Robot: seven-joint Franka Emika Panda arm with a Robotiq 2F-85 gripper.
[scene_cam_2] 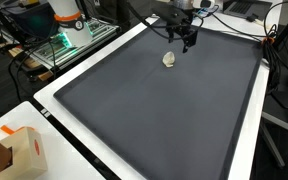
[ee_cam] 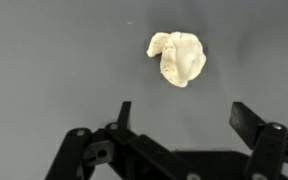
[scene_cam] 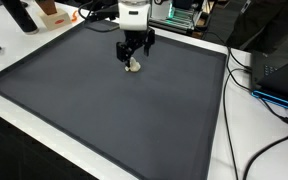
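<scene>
Wrist view: I look down at the gripper (ee_cam: 181,110). Its two fingers (ee_cam: 248,120) stand wide apart, as far open as they go. Nothing is between them, so it holds nothing. I only see the finger tips and some black links. The rest is cut off at the bottom edge.

The lump (ee_cam: 177,57) lies on the mat (ee_cam: 54,60) just past the finger tips. It does not touch them. It is small, cream and crumpled. I cannot tell what it is made of.

In both exterior views the lump is tiny, just a pale dot. It sits near the far edge of the mat, right under the gripper. In an exterior view (scene_cam: 134,57) the black fingers hang so close over the lump (scene_cam: 134,66) that I cannot see a gap there. Most of the arm is cut off at the top.

The mat is dark grey and flat, with a raised rim. It covers nearly all of a white table (scene_cam: 227,140). A pale box (scene_cam_2: 24,150) stands on a separate white table in an exterior view, partly cut off. Behind the table are shelves and gear with a green glow (scene_cam_2: 64,42), too blurry to name. Dark wires (scene_cam: 242,68) run along one side of the table.
</scene>
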